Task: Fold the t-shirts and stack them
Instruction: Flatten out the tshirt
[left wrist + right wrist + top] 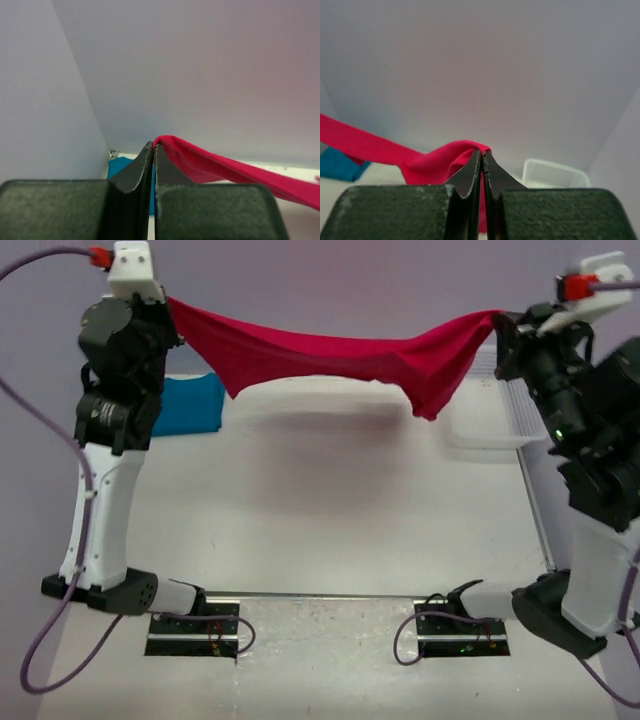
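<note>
Cloth spans left to right: the red t-shirt (330, 355) hangs stretched in the air, left hand (153, 150) pinched shut on one end, right hand (481, 154) on the other, sagging midway above the surface (330, 520). Far left, beside the left arm, lies the teal t-shirt (195, 405); laying the red one flat likely needs both ends lowered together

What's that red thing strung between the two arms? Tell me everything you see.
A bright red t-shirt of soft cloth, bunched rather than spread flat. It sags like a hammock in the air above the white table, a loose flap drooping near its right end. The left end effector is shut on one end, the right end effector on the other; nothing else touches it.
</note>
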`<state>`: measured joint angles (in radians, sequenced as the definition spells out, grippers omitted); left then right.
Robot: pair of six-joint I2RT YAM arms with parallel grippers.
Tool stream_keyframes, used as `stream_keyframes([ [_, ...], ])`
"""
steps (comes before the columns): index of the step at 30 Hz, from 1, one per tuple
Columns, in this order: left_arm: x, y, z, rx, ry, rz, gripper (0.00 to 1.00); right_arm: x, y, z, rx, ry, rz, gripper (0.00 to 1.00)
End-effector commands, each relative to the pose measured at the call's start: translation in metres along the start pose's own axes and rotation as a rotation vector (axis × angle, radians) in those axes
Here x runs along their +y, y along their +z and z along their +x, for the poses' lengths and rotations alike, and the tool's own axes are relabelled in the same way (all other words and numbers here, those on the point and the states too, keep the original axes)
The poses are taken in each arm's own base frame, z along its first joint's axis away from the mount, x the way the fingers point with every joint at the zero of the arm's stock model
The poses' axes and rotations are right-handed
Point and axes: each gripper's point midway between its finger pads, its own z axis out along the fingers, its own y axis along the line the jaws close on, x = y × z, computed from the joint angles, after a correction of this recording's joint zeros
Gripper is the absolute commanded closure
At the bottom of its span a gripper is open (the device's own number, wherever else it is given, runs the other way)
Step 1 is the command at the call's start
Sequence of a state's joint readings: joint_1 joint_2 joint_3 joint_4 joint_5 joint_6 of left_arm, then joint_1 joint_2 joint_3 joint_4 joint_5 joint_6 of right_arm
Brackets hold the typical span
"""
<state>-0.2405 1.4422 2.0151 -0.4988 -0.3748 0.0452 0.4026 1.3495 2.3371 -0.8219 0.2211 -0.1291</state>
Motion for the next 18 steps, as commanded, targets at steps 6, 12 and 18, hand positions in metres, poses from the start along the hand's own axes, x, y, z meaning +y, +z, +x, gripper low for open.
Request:
stream_keyframes([
  [6,0.037,-0.107,-0.103,-0.260,-0.105,0.054,1.00,-0.039,-0.112,-0.083,-0.272,0.066,0.050,1.00],
  [12,0.018,-0.072,-0.095,-0.239,-0.106,0.082,1.00,-0.025,-0.067,-0.070,-0.225,0.014,0.060,1.00],
  [18,-0.018,0.008,-0.041,-0.136,-0.063,0.091,1.00,-0.009,-0.001,-0.052,-0.167,-0.047,0.076,1.00],
])
